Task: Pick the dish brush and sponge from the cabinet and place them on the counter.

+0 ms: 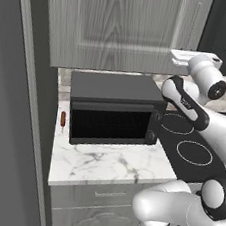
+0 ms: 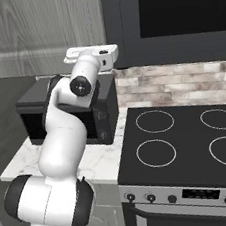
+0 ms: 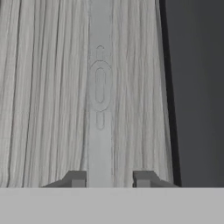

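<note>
The grey wood-grain cabinet [image 1: 121,25] hangs above the counter [image 1: 103,164] with its door shut, so the dish brush and the sponge are hidden from view. My hand [image 1: 193,58] is raised to the door's lower right edge. In the hand view, the door's pale vertical handle [image 3: 99,87] runs up from between the tips of my gripper [image 3: 109,179]. The left fingertip [image 3: 78,178] sits right against the handle. The right fingertip [image 3: 142,178] stands a little apart from it. The jaws straddle the handle with a gap on one side.
A black toaster oven [image 1: 115,110] stands on the white marble counter under the cabinet, with a small orange-red stick [image 1: 62,119] to its left. The black stovetop [image 2: 183,136] with ring burners lies to the right, beneath a dark wall appliance [image 2: 182,10]. A dark wall closes the left.
</note>
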You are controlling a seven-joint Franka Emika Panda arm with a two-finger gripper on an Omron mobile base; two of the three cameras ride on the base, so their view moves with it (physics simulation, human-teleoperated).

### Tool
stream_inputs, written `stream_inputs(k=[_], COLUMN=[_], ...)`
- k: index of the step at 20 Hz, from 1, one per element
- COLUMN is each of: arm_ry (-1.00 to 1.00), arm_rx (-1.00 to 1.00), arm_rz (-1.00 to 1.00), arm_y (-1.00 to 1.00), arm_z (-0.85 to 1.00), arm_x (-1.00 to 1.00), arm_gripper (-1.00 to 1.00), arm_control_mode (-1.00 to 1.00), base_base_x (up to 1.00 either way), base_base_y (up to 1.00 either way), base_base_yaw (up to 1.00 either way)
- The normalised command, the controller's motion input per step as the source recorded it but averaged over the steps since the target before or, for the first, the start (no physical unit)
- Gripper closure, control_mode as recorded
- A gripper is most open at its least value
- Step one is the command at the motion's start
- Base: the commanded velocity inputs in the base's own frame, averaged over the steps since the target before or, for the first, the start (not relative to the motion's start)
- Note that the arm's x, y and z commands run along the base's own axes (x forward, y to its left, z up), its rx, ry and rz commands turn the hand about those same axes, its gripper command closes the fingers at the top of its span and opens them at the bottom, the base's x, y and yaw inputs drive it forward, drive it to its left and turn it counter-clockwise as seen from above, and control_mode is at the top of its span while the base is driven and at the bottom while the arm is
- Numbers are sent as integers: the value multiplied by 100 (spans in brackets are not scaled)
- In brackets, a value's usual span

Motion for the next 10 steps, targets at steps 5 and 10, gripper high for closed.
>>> stream_inputs(k=[5, 10], arm_ry=[0, 2], arm_rx=[0, 0], arm_rz=[0, 0], arm_y=[2, 5], arm_z=[6, 28], arm_x=[0, -2], arm_gripper=[100, 100], arm_control_mode=[-100, -100], base_base_x=[0, 0], base_base_y=[0, 0], base_base_yaw=[0, 0])
